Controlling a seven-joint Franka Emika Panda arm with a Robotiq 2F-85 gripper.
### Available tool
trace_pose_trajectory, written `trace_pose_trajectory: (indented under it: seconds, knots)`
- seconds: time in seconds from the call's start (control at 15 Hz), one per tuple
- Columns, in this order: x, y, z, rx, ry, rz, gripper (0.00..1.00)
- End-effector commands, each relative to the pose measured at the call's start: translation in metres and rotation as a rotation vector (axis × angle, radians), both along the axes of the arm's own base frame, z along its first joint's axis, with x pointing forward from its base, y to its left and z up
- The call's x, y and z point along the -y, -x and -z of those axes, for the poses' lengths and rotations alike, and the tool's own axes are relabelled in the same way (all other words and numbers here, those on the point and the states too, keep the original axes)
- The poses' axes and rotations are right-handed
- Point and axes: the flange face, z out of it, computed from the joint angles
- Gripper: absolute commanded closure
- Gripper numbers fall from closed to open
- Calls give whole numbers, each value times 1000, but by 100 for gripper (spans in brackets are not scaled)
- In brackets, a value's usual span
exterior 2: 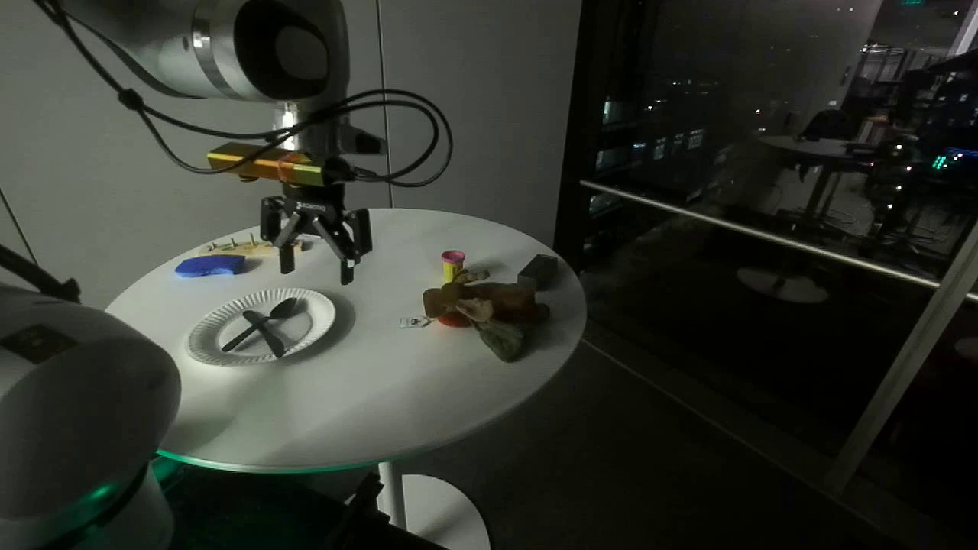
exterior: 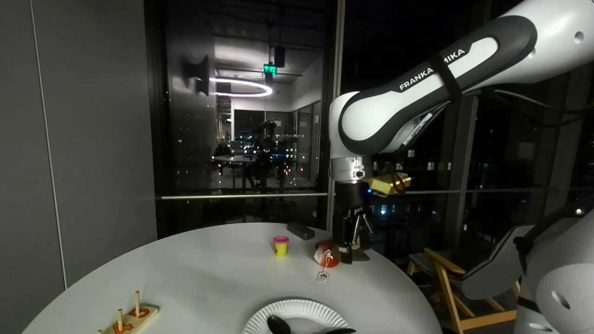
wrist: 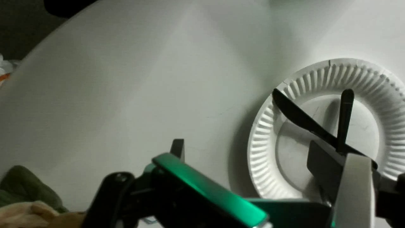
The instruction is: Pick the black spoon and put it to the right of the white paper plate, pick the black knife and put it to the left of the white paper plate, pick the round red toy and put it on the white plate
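Nearest, in an exterior view: white robot housing (exterior 2: 84, 405), by which part of the counter (exterior 2: 367, 389) is hidden. White paper plate (exterior 2: 202, 336) next; black spoon (exterior 2: 284, 308) and black knife (exterior 2: 267, 338) laid crossed on it. Gripper (exterior 2: 317, 265) held above the counter, jaws parted. Round red toy (exterior: 323, 253) seen on the counter in both exterior views, well apart from the plate, partly masked by a brown plush (exterior 2: 508, 300) in an exterior view. Farther off, yellow tub (exterior 2: 452, 269) and grey block (exterior 2: 538, 271); blue piece (exterior 2: 210, 265) and wooden peg board (exterior 2: 271, 250) noted at left.
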Motion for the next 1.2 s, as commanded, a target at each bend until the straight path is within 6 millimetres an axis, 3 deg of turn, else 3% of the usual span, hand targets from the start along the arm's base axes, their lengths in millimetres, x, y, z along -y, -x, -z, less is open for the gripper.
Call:
trace_pose_trajectory:
  seconds: [0.0,0.27,0.67,0.87,0.93,1.0,1.13]
  knots:
    - [-47,9,25,25,11,-140,0]
    - [-102,1,55,142,-11,-232,0]
    - [-126,-11,121,171,-4,-230,0]
    - [-135,-4,148,119,27,-212,0]
    - [-137,-3,154,100,28,-213,25]
    - [-140,-2,158,91,30,-206,26]
    - [-143,-2,161,87,36,-195,41]
